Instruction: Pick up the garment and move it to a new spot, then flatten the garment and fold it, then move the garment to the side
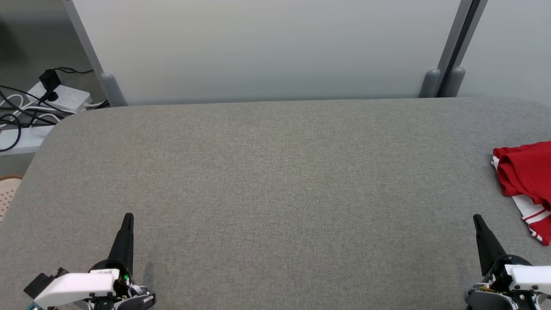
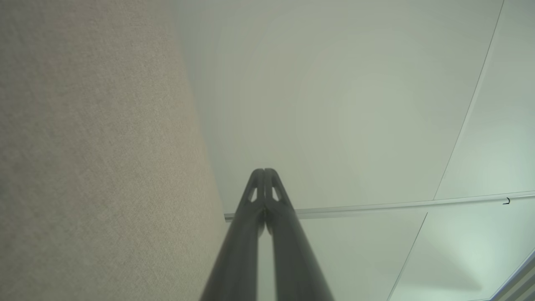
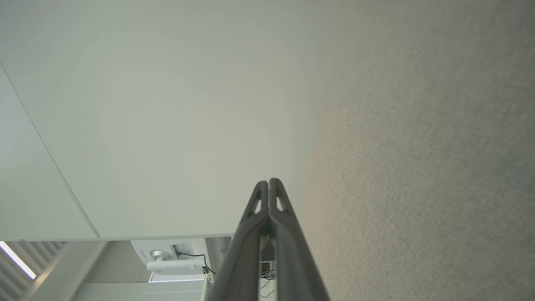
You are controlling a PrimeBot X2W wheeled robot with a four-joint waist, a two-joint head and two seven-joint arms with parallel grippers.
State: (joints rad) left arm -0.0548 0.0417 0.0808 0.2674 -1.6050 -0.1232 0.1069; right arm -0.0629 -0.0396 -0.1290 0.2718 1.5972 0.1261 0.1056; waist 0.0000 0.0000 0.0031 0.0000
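Red cloth with white striped trim, the garment point(image 1: 526, 178) lies bunched on the grey fabric tabletop point(image 1: 275, 193) at the right edge of the head view, partly cut off by the frame. It is up and to the right of the right claw point(image 1: 477, 218) without touching it, and well apart from the left claw point(image 1: 128, 217) at the lower left. Both claws have their dark fingers pressed together with nothing between them, tips pointing up the frame, and a small white label point(image 1: 107, 272) on the left wrist carries writing too small to read.
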